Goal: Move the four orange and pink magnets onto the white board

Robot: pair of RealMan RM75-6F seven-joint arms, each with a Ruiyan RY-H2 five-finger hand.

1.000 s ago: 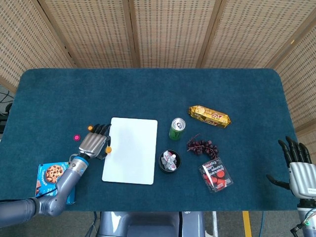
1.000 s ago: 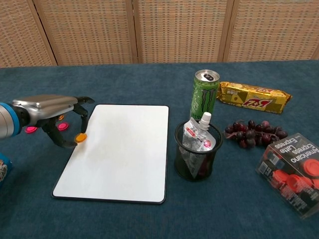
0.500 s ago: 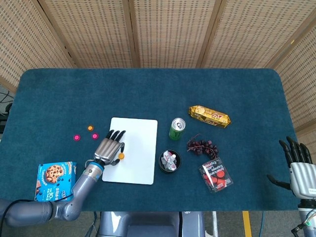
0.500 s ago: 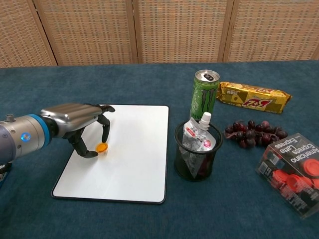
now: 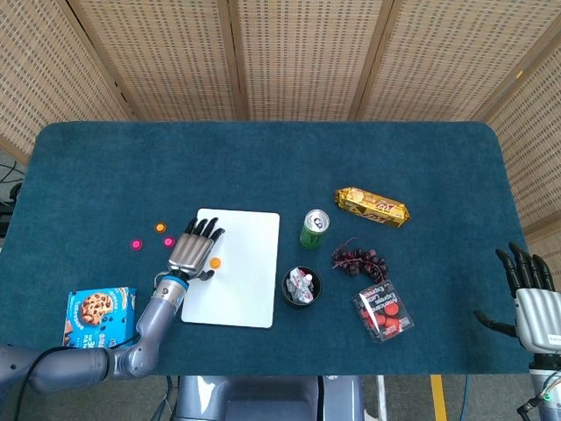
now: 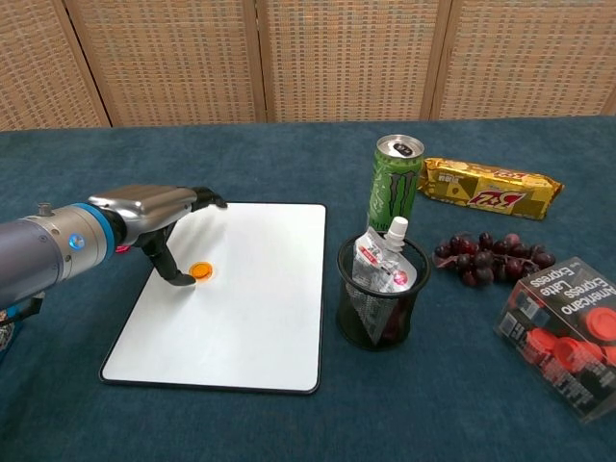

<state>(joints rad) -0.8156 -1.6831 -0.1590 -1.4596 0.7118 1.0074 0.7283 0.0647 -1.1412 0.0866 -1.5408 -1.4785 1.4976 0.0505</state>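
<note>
orange magnet [image 6: 200, 270] on white board [image 6: 241, 308], left hand [image 6: 164, 214] spread over it; green can [image 6: 396, 183], mesh cup [image 6: 379, 303] beside board; right hand [image 5: 531, 298] spread, partly cut off.

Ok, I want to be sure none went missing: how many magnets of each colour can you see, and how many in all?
Orange: 2, one orange magnet on the white board, the other orange magnet off it.
Pink: 2, the left pink magnet and the right pink magnet, both off it.
Total: 4.
</note>
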